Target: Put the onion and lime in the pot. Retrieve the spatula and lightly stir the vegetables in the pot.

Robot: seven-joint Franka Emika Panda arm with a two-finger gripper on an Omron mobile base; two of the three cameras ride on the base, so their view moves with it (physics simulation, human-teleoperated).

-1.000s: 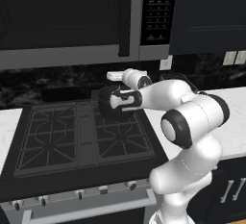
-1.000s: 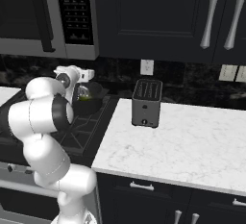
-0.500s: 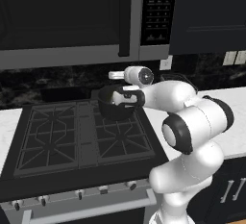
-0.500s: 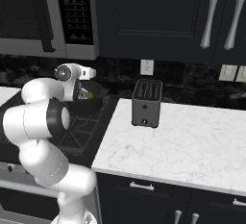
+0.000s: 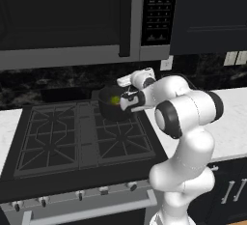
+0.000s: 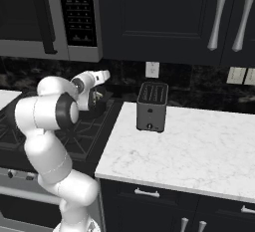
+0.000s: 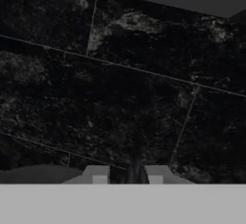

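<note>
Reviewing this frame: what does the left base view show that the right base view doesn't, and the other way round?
Left base view: the lime as a clear green spot at the pot, and the stove grates spread out to the left. Right base view: the toaster on the marble counter, with cabinet handles above. Both: pot, microwave and white arm.

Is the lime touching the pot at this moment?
Cannot tell. The left base view shows the lime within the pot's outline, but the arm covers the rim, so contact isn't plain.
</note>
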